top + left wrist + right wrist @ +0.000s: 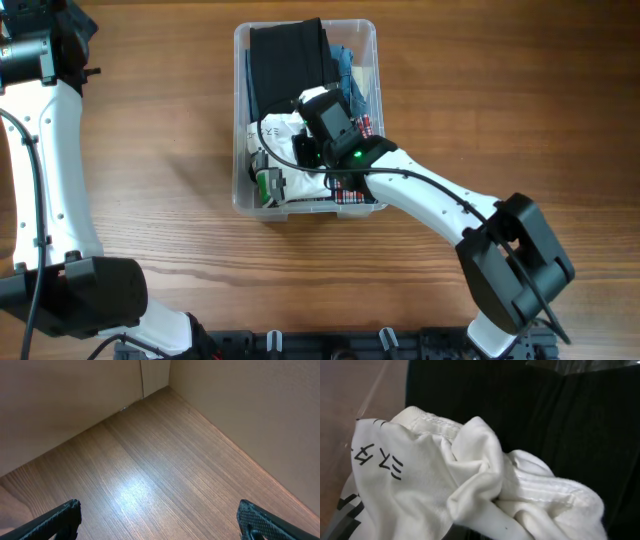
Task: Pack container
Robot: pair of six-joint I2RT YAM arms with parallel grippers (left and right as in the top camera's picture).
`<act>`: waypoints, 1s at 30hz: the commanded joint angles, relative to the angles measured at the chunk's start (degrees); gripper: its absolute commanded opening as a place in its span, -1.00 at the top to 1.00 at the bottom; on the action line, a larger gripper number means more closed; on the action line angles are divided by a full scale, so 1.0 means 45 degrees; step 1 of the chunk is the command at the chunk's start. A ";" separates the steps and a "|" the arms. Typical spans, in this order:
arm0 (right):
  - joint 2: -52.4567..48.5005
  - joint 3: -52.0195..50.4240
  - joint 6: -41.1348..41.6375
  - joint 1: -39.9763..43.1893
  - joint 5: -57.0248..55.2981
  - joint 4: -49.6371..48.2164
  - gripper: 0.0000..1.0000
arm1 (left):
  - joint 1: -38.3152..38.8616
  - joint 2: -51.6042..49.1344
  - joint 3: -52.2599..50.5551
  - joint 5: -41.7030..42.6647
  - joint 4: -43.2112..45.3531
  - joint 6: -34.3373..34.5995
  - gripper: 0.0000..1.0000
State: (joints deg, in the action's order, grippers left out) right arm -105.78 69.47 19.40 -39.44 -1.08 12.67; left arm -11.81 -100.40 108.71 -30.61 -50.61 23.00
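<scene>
At the far middle of the tabletop point(150, 230) stood the clear container point(238, 110), holding a black garment point(288, 55), blue denim point(352, 78), a white garment point(282, 128) and a plaid cloth point(350, 196). The right arm point(430, 195) reached into it, jaws pressed together at the bunched white garment. Whether they pinched any of it could not be told. The left arm point(50, 170) stood well apart at the left edge, jaws spread wide over bare wood.
</scene>
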 commanded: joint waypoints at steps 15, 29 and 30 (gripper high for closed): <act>0.5955 -0.0034 -0.2647 0.0214 -0.2370 -0.1821 0.91 | -0.0068 -0.0058 -0.0010 -0.0214 0.0034 -0.0155 -0.99; 0.2103 -0.0034 -0.2997 0.3113 0.1496 -0.5357 0.91 | -0.0068 -0.0058 -0.0010 -0.0214 0.0034 -0.0155 -0.99; 0.1870 -0.0034 -0.3084 0.3177 0.1598 -0.5644 0.91 | -0.0068 -0.0058 -0.0010 -0.0214 0.0034 -0.0155 -1.00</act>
State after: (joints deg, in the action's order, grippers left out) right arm -93.82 69.47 7.40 -26.20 -1.72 -9.13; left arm -11.81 -100.40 108.71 -30.61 -50.61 23.00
